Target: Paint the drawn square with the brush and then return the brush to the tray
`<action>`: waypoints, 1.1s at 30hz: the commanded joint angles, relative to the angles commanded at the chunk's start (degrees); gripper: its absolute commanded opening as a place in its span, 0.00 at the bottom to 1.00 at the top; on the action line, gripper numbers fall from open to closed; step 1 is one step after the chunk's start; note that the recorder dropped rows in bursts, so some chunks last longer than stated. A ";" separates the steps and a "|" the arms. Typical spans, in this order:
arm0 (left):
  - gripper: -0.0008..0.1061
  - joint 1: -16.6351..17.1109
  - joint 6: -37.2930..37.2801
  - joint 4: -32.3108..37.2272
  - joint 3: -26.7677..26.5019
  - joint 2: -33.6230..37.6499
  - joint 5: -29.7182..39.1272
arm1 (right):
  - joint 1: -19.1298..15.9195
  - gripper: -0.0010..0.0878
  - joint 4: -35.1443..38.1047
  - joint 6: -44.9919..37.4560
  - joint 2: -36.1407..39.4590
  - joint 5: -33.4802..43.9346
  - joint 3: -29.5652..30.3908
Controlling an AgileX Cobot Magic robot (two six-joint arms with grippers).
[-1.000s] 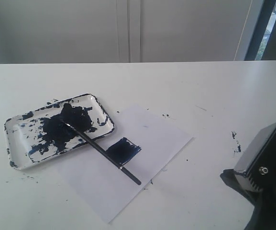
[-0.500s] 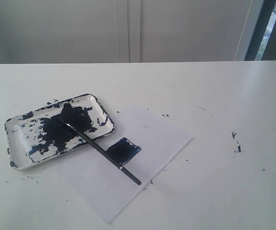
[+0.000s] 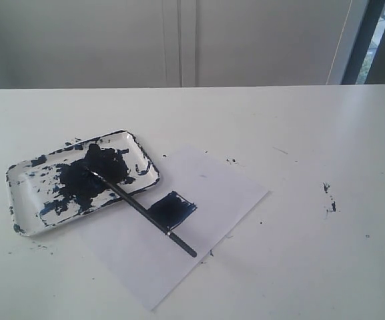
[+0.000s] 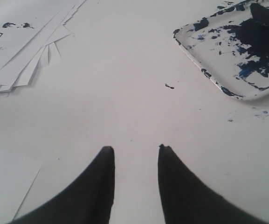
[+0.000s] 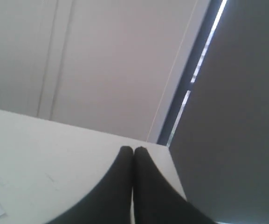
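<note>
One drawn square is filled dark blue on the paper sheet, just beside the tray.
The brush lies with its tip in the tray's paint and its handle out over the rim, along the square's edge. The left gripper is above the table near the tray, fingers apart, holding nothing. The right gripper has its fingers pressed together, holding nothing.

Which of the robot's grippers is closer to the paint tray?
Left. The left gripper sits open beside the tray; the right gripper, shut, faces the wall with no tray in sight.
</note>
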 joint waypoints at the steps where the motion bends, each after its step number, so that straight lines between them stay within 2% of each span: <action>1: 0.36 0.00 0.00 0.00 0.59 0.00 0.02 | 0.00 0.01 0.00 0.00 0.00 -0.07 0.00; 18: 0.36 -0.12 1.69 -0.93 2.24 0.00 -1.05 | 0.14 0.01 0.22 0.00 0.00 1.49 0.11; 21: 0.36 -0.12 12.22 -11.48 2.45 0.00 -3.89 | 0.15 0.01 0.46 0.00 0.00 1.38 0.36; 23: 0.36 -0.12 16.51 -17.19 2.45 0.00 -5.47 | 0.15 0.01 1.75 0.00 0.00 0.08 1.53; 27: 0.36 -0.12 16.77 -21.12 3.08 0.00 -6.69 | 0.15 0.01 6.55 0.00 0.00 -0.98 6.89; 31: 0.36 -0.12 17.00 -32.33 4.60 0.00 -7.26 | 0.15 0.01 8.53 0.00 0.00 -0.61 11.71; 33: 0.36 -0.12 17.00 -34.93 4.80 0.00 -8.71 | 0.15 0.01 8.52 0.00 0.00 -0.61 13.18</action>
